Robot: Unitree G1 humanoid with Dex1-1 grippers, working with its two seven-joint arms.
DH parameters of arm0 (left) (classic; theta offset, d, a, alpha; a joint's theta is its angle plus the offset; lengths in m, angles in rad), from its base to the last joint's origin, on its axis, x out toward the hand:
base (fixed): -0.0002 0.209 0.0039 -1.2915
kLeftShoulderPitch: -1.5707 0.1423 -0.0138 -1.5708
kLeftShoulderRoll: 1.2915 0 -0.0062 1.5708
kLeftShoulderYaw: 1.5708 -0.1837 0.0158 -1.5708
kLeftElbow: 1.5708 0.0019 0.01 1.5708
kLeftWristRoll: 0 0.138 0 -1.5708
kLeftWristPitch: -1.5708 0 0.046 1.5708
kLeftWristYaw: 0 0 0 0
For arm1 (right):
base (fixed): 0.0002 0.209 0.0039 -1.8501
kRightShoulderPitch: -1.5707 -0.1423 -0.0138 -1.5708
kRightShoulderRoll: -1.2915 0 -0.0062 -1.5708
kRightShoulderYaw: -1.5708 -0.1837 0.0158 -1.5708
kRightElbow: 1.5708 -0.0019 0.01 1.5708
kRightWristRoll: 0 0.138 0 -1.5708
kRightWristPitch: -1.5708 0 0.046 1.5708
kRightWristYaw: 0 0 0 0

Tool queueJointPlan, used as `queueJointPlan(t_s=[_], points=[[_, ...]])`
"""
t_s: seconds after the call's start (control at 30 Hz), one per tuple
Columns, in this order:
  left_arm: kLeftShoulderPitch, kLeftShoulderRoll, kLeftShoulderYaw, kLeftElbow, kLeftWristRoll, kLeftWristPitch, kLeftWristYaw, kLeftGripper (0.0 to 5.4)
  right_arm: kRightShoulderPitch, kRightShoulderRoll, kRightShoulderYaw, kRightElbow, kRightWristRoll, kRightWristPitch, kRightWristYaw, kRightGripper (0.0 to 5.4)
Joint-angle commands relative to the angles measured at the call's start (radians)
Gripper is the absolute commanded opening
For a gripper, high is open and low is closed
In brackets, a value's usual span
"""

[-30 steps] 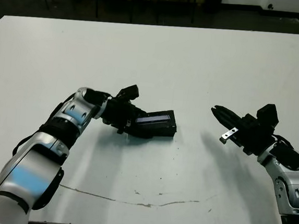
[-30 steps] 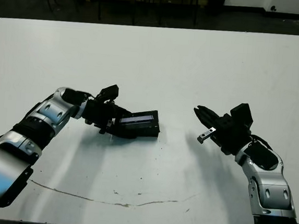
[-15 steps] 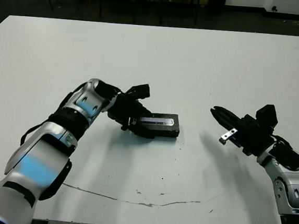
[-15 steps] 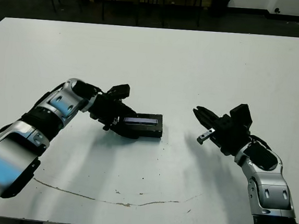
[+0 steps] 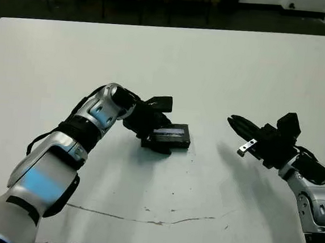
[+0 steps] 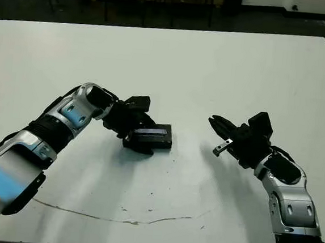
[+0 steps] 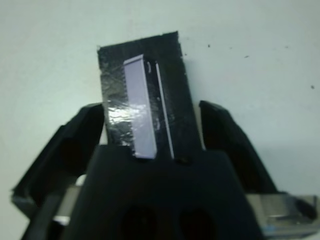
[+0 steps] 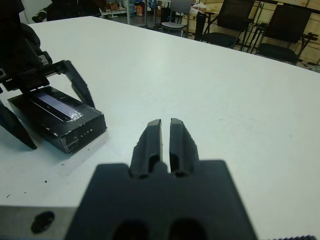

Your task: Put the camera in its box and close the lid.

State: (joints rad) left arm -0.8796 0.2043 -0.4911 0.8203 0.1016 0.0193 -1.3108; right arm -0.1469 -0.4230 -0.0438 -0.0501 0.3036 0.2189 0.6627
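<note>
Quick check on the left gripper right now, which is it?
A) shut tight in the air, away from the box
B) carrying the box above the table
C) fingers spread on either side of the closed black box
C: the left gripper has a finger on each side of the lid, and the box rests on the table.

One closed box [image 5: 170,138] with one lid [image 7: 146,106] is seen on one table [image 5: 212,69]; two grippers are counted, left [image 5: 150,133] and right [image 5: 237,124].
</note>
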Motion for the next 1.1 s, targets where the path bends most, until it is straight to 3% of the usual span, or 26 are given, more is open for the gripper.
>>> queueJointPlan(t_s=[0.03, 0.1, 0.2, 0.37, 0.6, 0.73, 0.93, 1.0, 1.1], points=[[0.069, 0.032, -0.017, 0.062, 0.037, 0.013, -0.018, 5.1, 0.006, -0.006, 0.002, 0.011, -0.005, 0.004, 0.005, 0.0], [0.081, 0.046, -0.013, 0.064, 0.037, 0.002, -0.017, 5.38, 0.004, -0.005, 0.0, 0.018, -0.001, 0.007, 0.007, 0.0], [0.097, 0.064, -0.013, 0.064, 0.039, -0.009, -0.016, 5.38, 0.01, -0.004, 0.001, 0.008, -0.005, 0.012, -0.002, 0.0], [0.162, 0.137, -0.014, 0.012, 0.055, -0.119, 0.008, 5.38, 0.015, -0.006, 0.002, -0.003, -0.007, 0.012, -0.009, 0.0], [0.313, 0.304, 0.068, -0.127, -0.023, -0.171, -0.012, 5.38, 0.015, -0.005, 0.005, 0.003, -0.01, 0.002, -0.005, 0.0], [0.428, 0.431, 0.127, -0.287, -0.082, -0.14, -0.029, 5.38, 0.015, 0.0, 0.007, 0.006, -0.005, 0.002, -0.004, 0.0], [0.608, 0.596, 0.298, -0.56, -0.181, 0.019, 0.054, 5.38, 0.008, -0.002, 0.011, 0.02, -0.009, -0.009, 0.004, 0.0], [0.663, 0.588, 0.396, -0.66, -0.22, 0.095, 0.169, 5.3, 0.004, 0.002, 0.011, 0.029, -0.002, -0.009, 0.01, 0.0], [0.729, 0.466, 0.54, -0.819, -0.275, 0.175, 0.432, 4.94, 0.0, 0.009, 0.013, 0.034, 0.001, -0.007, 0.01, 0.0]])
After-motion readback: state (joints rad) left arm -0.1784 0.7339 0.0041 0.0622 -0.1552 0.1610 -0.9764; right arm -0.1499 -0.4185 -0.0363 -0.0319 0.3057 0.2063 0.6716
